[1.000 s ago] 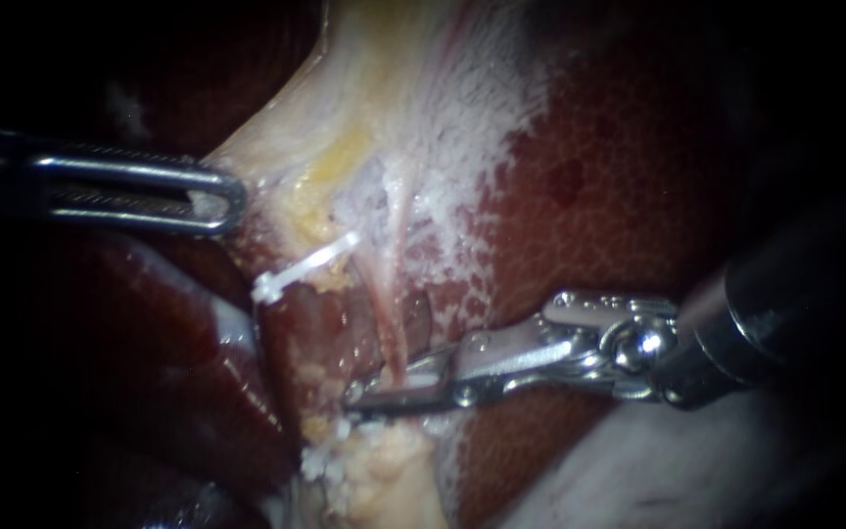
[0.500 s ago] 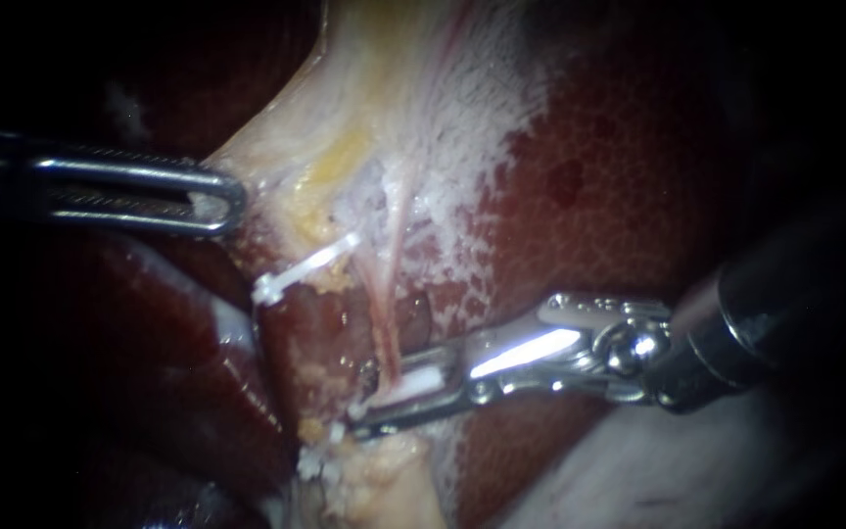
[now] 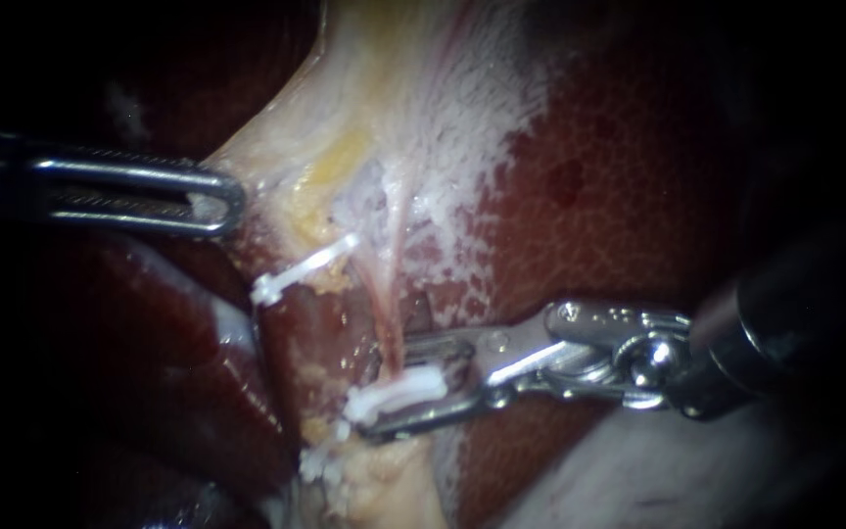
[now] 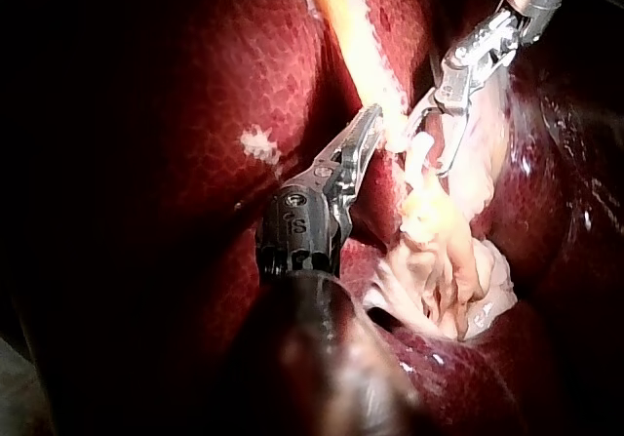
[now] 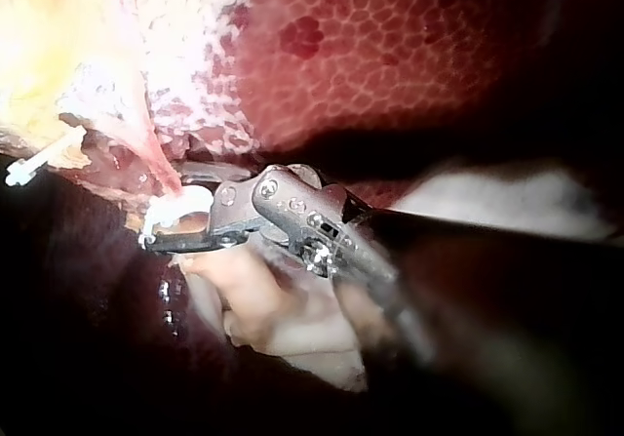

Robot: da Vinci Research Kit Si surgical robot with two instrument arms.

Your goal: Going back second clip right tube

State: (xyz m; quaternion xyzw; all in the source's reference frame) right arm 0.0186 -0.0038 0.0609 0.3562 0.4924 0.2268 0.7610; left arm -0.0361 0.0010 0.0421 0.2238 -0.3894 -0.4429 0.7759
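Dark red liver (image 3: 619,196) fills the background, with pale tissue (image 3: 413,88) draped down the middle. From the left, the left instrument (image 3: 217,201) has its jaws pinched narrow on the edge of that pale tissue. Over on the right, the right instrument (image 3: 379,394) has its jaws parted, a gap showing. A white clip (image 3: 408,390) lies between them, across the thin pink right tube (image 3: 387,323). The lower jaw sits right under the clip and the upper jaw crosses the tube just above it. Another clip (image 3: 301,269) sits higher up, well apart, on tissue to the left. A crumbly fat lump (image 3: 384,480) crowds in just below the lower jaw.
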